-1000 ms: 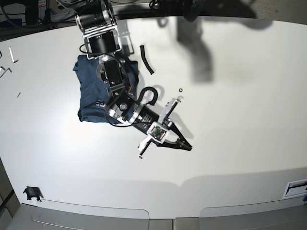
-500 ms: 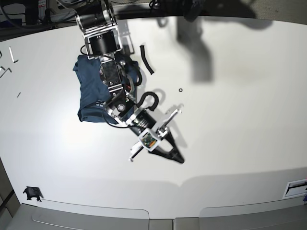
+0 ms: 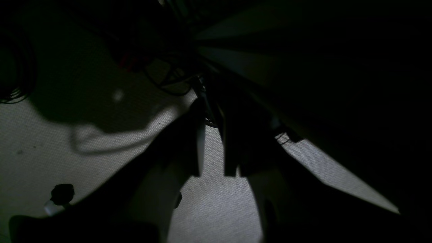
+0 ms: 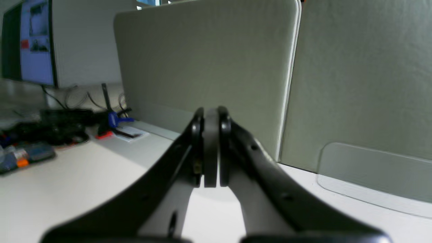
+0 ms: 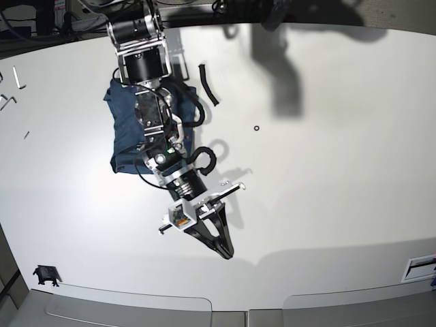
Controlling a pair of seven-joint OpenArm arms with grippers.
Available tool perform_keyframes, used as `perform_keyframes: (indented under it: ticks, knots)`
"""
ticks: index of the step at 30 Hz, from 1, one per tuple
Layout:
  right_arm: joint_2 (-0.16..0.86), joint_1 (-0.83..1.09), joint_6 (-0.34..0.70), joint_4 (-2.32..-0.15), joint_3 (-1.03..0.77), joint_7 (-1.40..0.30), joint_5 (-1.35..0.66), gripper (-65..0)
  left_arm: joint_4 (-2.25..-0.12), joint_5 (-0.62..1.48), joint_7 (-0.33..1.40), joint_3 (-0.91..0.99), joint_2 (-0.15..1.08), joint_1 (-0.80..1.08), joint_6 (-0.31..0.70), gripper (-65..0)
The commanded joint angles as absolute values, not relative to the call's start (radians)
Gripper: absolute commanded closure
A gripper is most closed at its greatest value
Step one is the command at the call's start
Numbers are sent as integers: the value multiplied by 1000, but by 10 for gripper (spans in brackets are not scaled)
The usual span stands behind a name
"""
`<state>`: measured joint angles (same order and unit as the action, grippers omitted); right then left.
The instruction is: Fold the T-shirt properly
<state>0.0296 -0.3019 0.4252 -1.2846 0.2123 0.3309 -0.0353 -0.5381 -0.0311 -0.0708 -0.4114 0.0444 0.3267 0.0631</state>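
Folded navy T-shirt (image 5: 128, 133) lying on white table (image 5: 327, 170) under the arm, right gripper (image 5: 221, 246) clenched on nothing beyond it toward near edge, left gripper (image 3: 212, 170) slightly parted, empty.

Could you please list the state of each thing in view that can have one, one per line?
T-shirt: folded into a compact bundle on the table, partly hidden by the right arm, not held.
Right gripper: jaws shut, empty, above the table and clear of the cloth.
Left gripper: jaws slightly apart, nothing visible between them; the view is very dark.
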Motion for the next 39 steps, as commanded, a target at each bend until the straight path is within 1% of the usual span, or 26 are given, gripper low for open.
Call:
perform_keyframes:
  ticks: [1,4,6,11,16,18,21,22,24,35,39]
  knots:
    - [25,-331,422,-1301,208,360,-64,0,-543,-33,-80,-413,37,338,74,-81]
    - [25,-330,418,-1301,208,360,-65,0,-543,-33,-80,-413,37,338,73,-81]
    - [25,-329,397,-1301,208,360,-64,0,-543,-33,-80,-413,37,339,74,-81]
    - [25,-330,302,-1301,208,360,-64,0,-543,-33,-80,-413,37,339,74,-81]
    - [25,-329,287,-1301,209,360,-64,0,-543,-33,-80,-413,37,338,74,-81]
    - [25,-330,218,-1301,209,360,-64,0,-543,-33,-80,-413,37,339,74,-81]
    - [6,-330,36,-1301,209,361,-64,0,-543,-33,-80,-413,37,338,74,-81]
    - [-2,-331,-8,-1301,208,361,-64,0,-543,-33,-80,-413,37,339,74,-81]
    - [-7,-331,-57,-1301,209,361,-63,0,-543,-33,-80,-413,37,339,74,-81]
    - [-7,-319,-57,-1301,208,366,-52,0,-543,-34,-80,-413,37,338,74,-81]
    - [-8,-292,-57,-1301,208,416,-53,0,-543,-38,-87,-413,37,336,73,-81]
